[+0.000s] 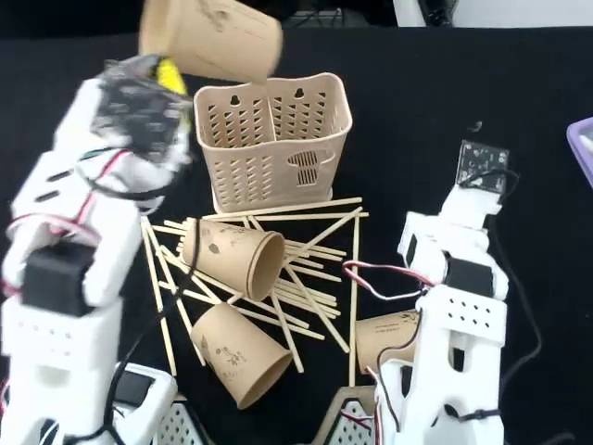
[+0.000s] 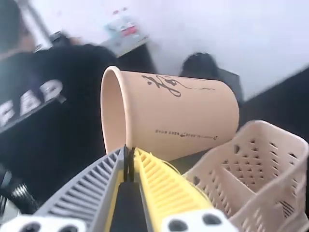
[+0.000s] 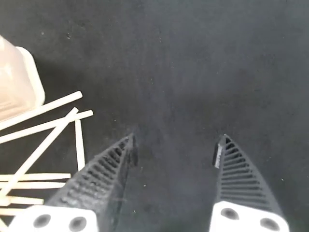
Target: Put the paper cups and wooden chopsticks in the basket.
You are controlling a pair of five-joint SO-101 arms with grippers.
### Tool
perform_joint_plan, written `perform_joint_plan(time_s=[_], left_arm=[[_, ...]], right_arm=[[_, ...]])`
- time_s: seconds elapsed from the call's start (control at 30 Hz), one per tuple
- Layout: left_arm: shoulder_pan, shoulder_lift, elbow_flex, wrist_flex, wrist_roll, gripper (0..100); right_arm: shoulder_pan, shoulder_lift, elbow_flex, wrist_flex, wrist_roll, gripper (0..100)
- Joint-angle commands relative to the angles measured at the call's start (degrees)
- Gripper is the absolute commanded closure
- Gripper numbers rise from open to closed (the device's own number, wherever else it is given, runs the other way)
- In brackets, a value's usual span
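My left gripper (image 2: 126,157) is shut on the rim of a tan paper cup (image 2: 169,113), held on its side in the air above the far left edge of the beige slotted basket (image 1: 271,139). From above, the held cup (image 1: 211,37) hangs over the basket's back corner. Two more cups (image 1: 233,255) (image 1: 239,353) lie on a scatter of wooden chopsticks (image 1: 306,269) in front of the basket. A third cup (image 1: 387,338) lies partly behind the right arm. My right gripper (image 3: 174,152) is open above bare black table, right of the chopsticks (image 3: 43,118).
The black table (image 1: 417,111) has free room to the right of the basket. A purple object (image 1: 582,144) sits at the right edge. The basket's corner (image 3: 19,82) shows in the right wrist view.
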Motion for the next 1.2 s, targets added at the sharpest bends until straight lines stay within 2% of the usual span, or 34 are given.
perform_joint_plan(time_s=[0.0,0.1,0.3,0.47,0.57,0.9,1.17], left_arm=[[4.7,5.5,0.1,-2.7,-9.0,97],[6.1,9.5,-0.2,-2.7,-12.7,97],[10.0,16.3,-5.9,-2.8,-13.3,97],[10.0,23.6,-11.6,-2.7,-13.5,97],[10.0,25.9,-13.1,-2.3,-17.3,97],[11.1,27.4,-19.9,10.7,-26.7,97],[12.0,29.7,-20.7,11.0,-24.8,97]], right_arm=[[0.9,-1.8,1.5,-4.0,-0.7,74.4],[0.9,-1.8,2.2,-4.6,-0.4,74.4],[0.9,-1.8,3.2,-4.6,-0.4,74.4],[0.9,-1.8,3.3,-4.5,-0.3,74.4],[0.9,-1.8,3.3,-4.4,-0.3,74.4],[0.9,-1.8,3.3,-4.3,-0.3,74.4],[0.9,-1.8,3.3,-4.1,-0.2,74.4]])
